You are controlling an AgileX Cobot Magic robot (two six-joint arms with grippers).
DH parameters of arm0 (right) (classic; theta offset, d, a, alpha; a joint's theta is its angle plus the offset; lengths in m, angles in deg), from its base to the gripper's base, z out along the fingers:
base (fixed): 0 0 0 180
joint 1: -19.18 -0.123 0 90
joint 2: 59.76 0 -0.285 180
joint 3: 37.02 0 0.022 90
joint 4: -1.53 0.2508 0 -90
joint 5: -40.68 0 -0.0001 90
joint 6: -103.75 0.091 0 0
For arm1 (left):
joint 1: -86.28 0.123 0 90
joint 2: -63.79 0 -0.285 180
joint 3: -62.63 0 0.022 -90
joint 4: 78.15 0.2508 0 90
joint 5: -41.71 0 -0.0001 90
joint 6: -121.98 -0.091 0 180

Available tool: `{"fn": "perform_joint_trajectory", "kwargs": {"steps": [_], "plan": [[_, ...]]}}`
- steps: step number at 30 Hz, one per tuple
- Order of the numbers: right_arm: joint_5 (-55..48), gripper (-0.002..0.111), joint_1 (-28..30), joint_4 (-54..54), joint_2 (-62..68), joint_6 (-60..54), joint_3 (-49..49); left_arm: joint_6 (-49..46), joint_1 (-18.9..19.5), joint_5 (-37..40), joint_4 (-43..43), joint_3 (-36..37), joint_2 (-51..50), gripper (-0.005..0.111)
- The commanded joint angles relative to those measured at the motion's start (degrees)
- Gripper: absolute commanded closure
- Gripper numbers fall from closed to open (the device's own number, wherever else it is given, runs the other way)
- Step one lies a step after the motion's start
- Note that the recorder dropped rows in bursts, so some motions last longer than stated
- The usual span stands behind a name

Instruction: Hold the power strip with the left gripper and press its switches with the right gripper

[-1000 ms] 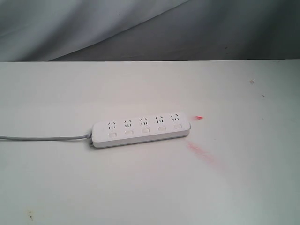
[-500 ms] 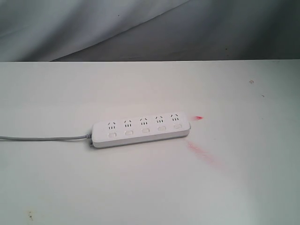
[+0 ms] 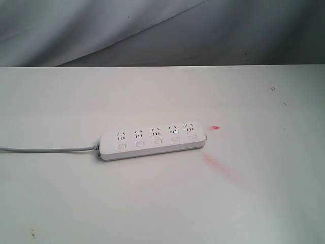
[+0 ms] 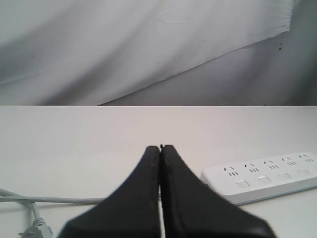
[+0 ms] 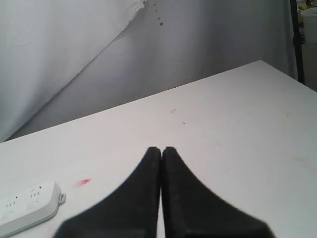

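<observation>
starting from the left: the thin cord [image 3: 45, 149] runs in from the left edge of the table [image 3: 152, 213] into the left end of the power strip [image 3: 148, 143]. the strip lies flat around the middle of the table, sockets up, its right end angled a bit further back. nothing is touching it, and neither arm shows in the exterior view.

the left gripper [image 4: 160, 148] is clenched on nothing, tips pressed together, with the strip ahead of it and well apart. so the hold hasn't begun, and it has to open up before it can clamp anything. my worry: the strip is low and flat, so fingers coming down could shove it across the smooth table or catch the cord instead of the body, and then it slides or pivots.

the switches [image 3: 157, 142] are five small buttons in a row along the near side, one under each socket group. the right gripper [image 5: 161, 149] is also squeezed closed and empty, well away, and its camera catches only the strip's right end. if it presses before the left has a firm hold, i'd expect the strip to skate away. an off-centre poke could hit a socket or two buttons at once.

just past the right end there's a red mark [image 3: 215, 128] and a red smear [image 3: 218, 165] on the table. probably harmless.
</observation>
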Motion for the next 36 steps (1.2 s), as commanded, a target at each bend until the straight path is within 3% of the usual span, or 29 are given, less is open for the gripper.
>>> {"fn": "perform_joint_trajectory", "kwargs": {"steps": [1,8,13,16,19,33,36], "plan": [[0.08,0.108,0.52,-0.06,-0.25,0.13,-0.21,0.3,0.05,-0.18,0.12,0.24,0.24,0.107],[-1.46,0.108,0.52,0.61,-0.25,-5.47,-0.21,0.3,0.05,-0.18,0.12,0.24,0.24,0.107],[0.43,0.108,0.52,27.65,-0.25,-47.16,-0.21,0.3,0.05,-0.18,0.12,0.24,0.24,0.107],[5.27,0.108,0.52,38.5,-0.25,-62.12,-0.21,0.3,0.05,-0.18,0.12,0.24,0.24,0.107],[8.61,0.108,0.52,44.78,-0.25,-69.33,-0.21,0.3,0.05,-0.18,0.12,0.24,0.24,0.107],[9.07,0.108,0.67,46.27,-0.25,-70.37,-0.21,0.15,0.05,-0.18,0.12,0.24,0.24,0.107],[9.07,0.108,4.14,46.27,-0.25,-70.37,-0.21,0.15,0.05,-0.18,0.12,0.24,0.24,0.107]]}}
